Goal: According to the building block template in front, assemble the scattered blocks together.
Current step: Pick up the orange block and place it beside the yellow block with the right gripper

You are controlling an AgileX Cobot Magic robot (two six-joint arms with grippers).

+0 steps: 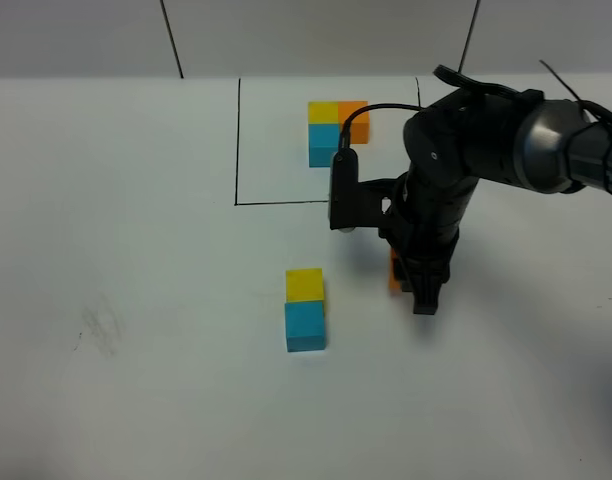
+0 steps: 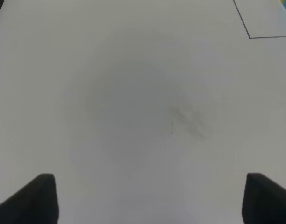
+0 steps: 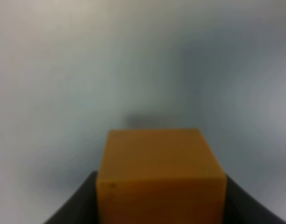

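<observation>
The black right gripper [image 1: 423, 292] points down at the white table [image 1: 136, 250], and its two dark fingers [image 3: 77, 205] press against opposite sides of the small plain orange cube [image 3: 160, 175]; in the right wrist view that cube fills the space between them, so the hand is clenched on it; in the high view only a sliver of the orange cube [image 1: 394, 272] shows beside the black arm, to the right of the other loose blocks, and whether it rests on the table or hangs just above cannot be told. The left gripper [image 2: 150, 198] shows only as two black fingertips [image 2: 38, 198] spread wide apart over bare table with nothing between them; it is released and holds nothing. The loose yellow cube [image 1: 305, 284] and the loose sky-blue cube [image 1: 306, 327] sit touching, yellow on the far side, near the middle of the table. Beyond them the black-outlined rectangle of the building block template [image 1: 286, 202] frames a joined trio: yellow at the corner, orange to its right, blue on its near side.
</observation>
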